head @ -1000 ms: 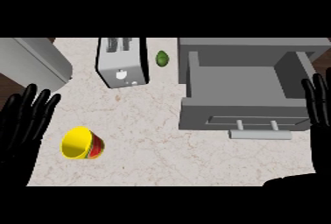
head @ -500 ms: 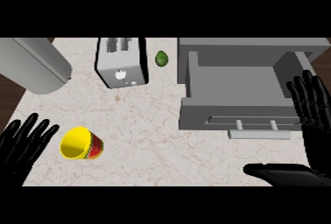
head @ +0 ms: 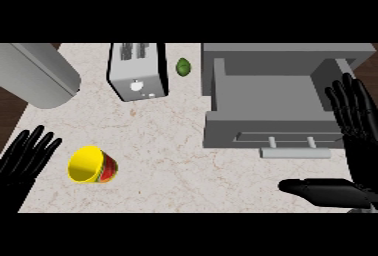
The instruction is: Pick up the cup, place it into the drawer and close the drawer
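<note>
Marble counter (head: 184, 165): pale, veined; left edge slanting in at 8 o'clock, dark floor beyond. Broad bare stretch through the centre and along 6 o'clock, between cup and drawer.

Drawer (head: 277, 107): grey, pulled open at 2 o'clock, interior bare as far as shown; front panel with bar handle (head: 295, 152) facing 6 o'clock.

Cup (head: 93, 165): at 8 o'clock, standing upright, yellow inside, red and green outside, mouth facing up; interior showing nothing. Well apart from the drawer.

Toaster (head: 137, 71): white-silver, at 11 o'clock, slots toward the far edge.

Green object (head: 182, 66): small, oval, at 12 o'clock, between toaster and drawer; kind not discernible.

Grey cylinder (head: 33, 75): large, at 10 o'clock, overhanging the left edge.

Left hand (head: 26, 160): at 8 o'clock, just beside the cup, not touching; fingers straight and spread, holding nothing.

Right hand (head: 354, 120): at 3 o'clock, over the drawer's right side; fingers straight, slightly fanned, thumb out toward 5 o'clock; holding nothing.
</note>
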Controlling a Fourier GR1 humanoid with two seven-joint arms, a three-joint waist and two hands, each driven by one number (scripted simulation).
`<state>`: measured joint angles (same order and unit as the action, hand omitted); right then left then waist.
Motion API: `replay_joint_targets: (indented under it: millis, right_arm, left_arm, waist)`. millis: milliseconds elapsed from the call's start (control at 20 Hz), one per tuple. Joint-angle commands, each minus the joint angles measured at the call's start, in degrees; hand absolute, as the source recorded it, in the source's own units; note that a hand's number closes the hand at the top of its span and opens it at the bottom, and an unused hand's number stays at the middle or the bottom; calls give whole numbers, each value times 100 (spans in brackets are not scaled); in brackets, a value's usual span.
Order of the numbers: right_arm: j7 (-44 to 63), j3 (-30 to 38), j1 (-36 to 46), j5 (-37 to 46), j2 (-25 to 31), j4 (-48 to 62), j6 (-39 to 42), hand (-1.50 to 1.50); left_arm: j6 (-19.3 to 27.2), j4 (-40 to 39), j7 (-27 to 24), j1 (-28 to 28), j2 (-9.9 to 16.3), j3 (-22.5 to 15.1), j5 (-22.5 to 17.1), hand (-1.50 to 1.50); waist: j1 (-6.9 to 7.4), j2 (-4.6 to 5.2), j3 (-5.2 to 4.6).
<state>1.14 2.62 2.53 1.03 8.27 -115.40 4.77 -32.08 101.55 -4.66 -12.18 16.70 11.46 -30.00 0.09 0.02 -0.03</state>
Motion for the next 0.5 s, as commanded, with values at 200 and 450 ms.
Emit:
replay_joint_targets:
  millis: [200, 450]
  right_arm:
    - [-521, 0, -409, 84, -93, 101, 144, -150]
    - [-249, 156, 205, -3, 63, 380, 218, -150]
  left_arm:
    - [-67, -1368, -884, 368, -104, 308, 1239, -150]
    - [-230, -3290, -1958, 1166, 159, 529, 1959, -150]
  waist:
    - [-22, -3, 2]
    - [-29, 7, -1]
